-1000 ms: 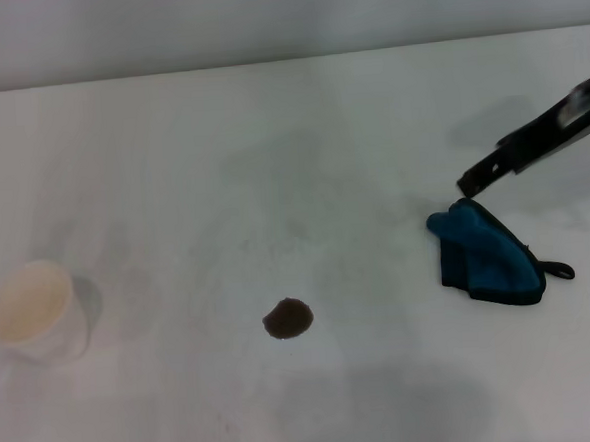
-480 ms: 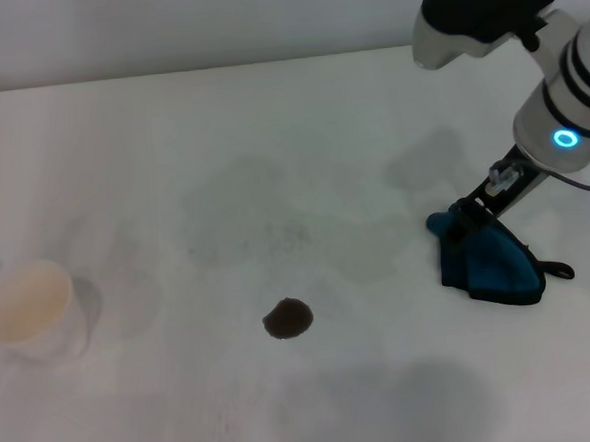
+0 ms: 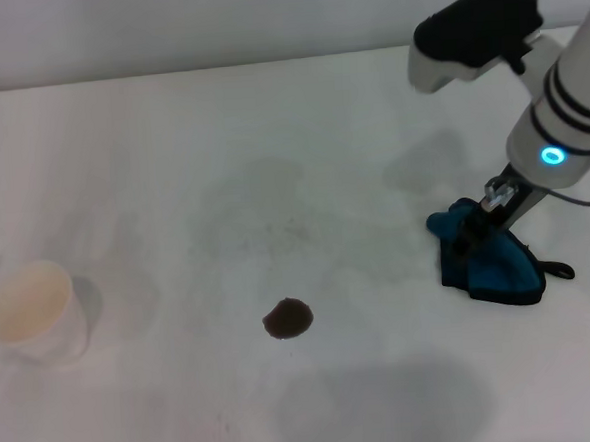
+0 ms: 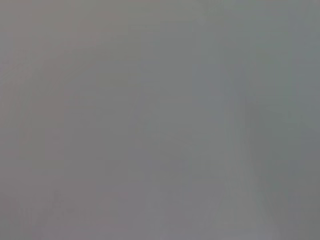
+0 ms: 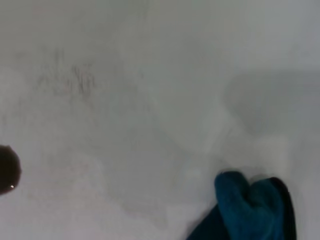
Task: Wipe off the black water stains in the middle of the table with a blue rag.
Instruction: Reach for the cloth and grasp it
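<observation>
Right gripper [image 3: 473,232] sits down at the blue rag [image 3: 493,264], its dark fingertips at the rag's raised far end, low over the table [image 3: 172,168]; contact looks likely but the fingers are too dark and too small against the cloth to say whether they are spread, closed, or pinching fabric, so cannot tell. The arm slants in from the table's right edge, wrist body well above the cloth, which suits a pick from above at the tallest fold, probably chosen because that hump gives the most fabric to catch. The rag lies bundled in a wedge near the right edge, about midway between far and near edges, a small black loop trailing from the corner closest to that edge. The right wrist view shows the rag's rounded teal hump with its dark edging and bare white surface beyond. The black water stains [image 3: 288,319] show as one small dark blot near the middle of the table, toward the near edge, well apart from the rag and untouched; wiping is not yet begun, and the rag must be carried across to it. A white paper cup [image 3: 32,312] stands upright near the left edge, clear of that path. Left gripper is not seen; its wrist view shows only flat grey.
</observation>
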